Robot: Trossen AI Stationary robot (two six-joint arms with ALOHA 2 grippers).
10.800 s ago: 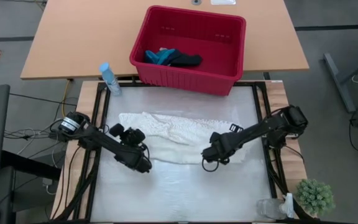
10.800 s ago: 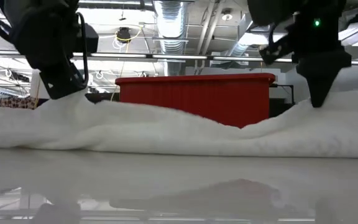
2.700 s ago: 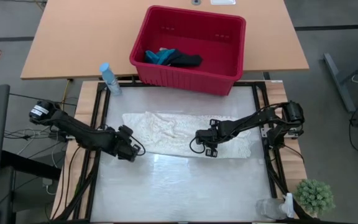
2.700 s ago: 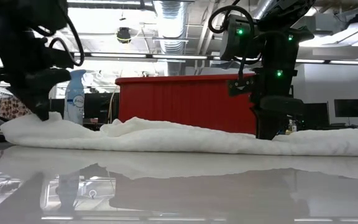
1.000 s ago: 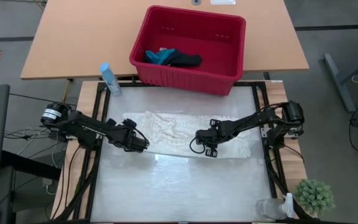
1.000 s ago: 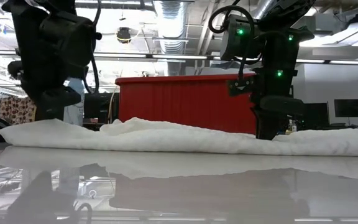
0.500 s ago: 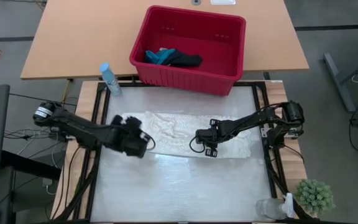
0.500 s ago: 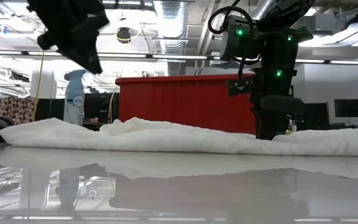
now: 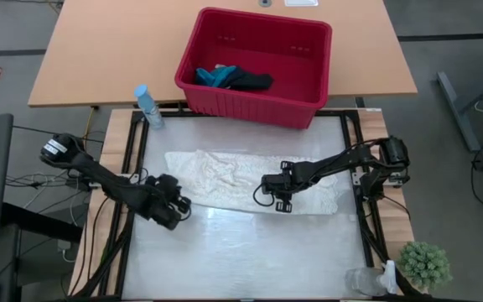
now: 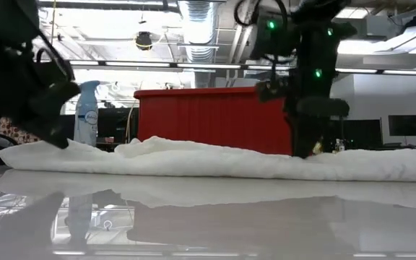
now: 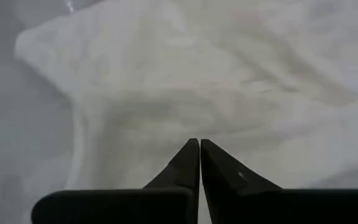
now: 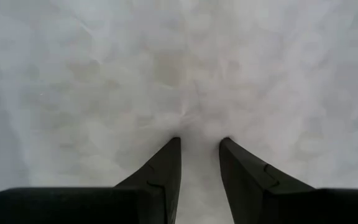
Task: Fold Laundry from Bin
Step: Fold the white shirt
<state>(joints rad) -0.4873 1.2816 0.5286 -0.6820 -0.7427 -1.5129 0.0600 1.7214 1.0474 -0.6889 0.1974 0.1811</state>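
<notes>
High view: the white cloth point(image 9: 250, 182) lies spread in a long strip across the middle of the bench point(image 9: 241, 260), just in front of the red bin point(image 9: 254, 101). The right gripper point(image 9: 272, 198) presses down on the cloth's near edge, right of its middle; in the right wrist view its fingers point(image 12: 166, 165) stand parted with no cloth bunched between them, so it is not yet grasping the white cloth. The left gripper point(image 9: 177, 210) sits just off the cloth's left near corner, apart from it, its fingers point(image 11: 188, 163) clenched together on nothing. Inside the bin a teal cloth point(image 9: 215, 76) and a dark cloth point(image 9: 250, 81) lie together. A spray bottle point(image 9: 148, 106) stands left of the bin.
</notes>
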